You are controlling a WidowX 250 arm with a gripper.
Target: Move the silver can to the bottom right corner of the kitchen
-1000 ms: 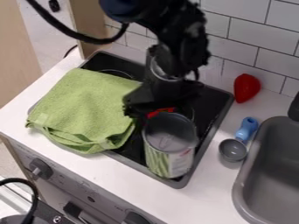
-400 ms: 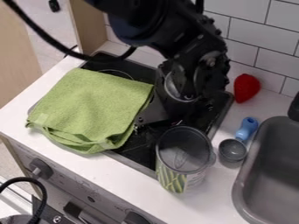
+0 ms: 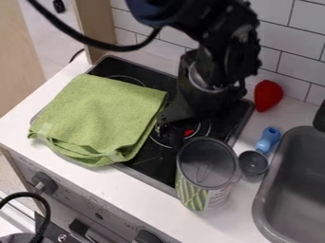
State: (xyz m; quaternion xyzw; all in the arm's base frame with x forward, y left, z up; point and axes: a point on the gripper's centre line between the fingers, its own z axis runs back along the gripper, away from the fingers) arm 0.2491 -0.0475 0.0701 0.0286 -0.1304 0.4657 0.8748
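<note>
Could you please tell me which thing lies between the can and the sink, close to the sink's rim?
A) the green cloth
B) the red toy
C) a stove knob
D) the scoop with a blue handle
D: the scoop with its blue handle lies on the counter between the can and the sink.

The silver can (image 3: 206,173) is now shifted closer to the scoop (image 3: 254,163) and the sink (image 3: 269,187), and the gripper (image 3: 185,119), partly hidden, is apparently moved sinkward too since the first view.
</note>
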